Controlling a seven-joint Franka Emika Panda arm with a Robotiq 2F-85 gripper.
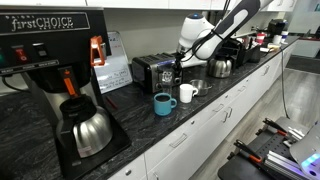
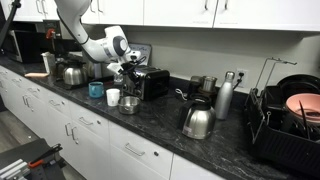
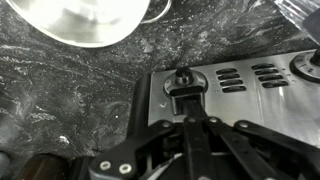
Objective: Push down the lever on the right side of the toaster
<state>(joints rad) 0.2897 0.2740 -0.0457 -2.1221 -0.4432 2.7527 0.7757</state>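
Note:
The toaster point(image 1: 150, 70), black with a chrome face, stands at the back of the dark stone counter and shows in both exterior views point(image 2: 154, 82). In the wrist view I see its chrome side panel point(image 3: 250, 105) with vent slots and the black lever point(image 3: 186, 95) in its slot. My gripper point(image 3: 195, 120) is shut, its fingertips right at the lever's lower edge. In both exterior views the gripper point(image 1: 178, 70) point(image 2: 128, 72) sits against the toaster's side end.
A teal mug point(image 1: 162, 103), a white mug point(image 1: 186, 93) and a steel bowl point(image 2: 128, 104) stand in front of the toaster. A steel kettle point(image 1: 220, 66) is beyond, and a coffee machine point(image 1: 60, 60) with its carafe point(image 1: 88, 128) is near.

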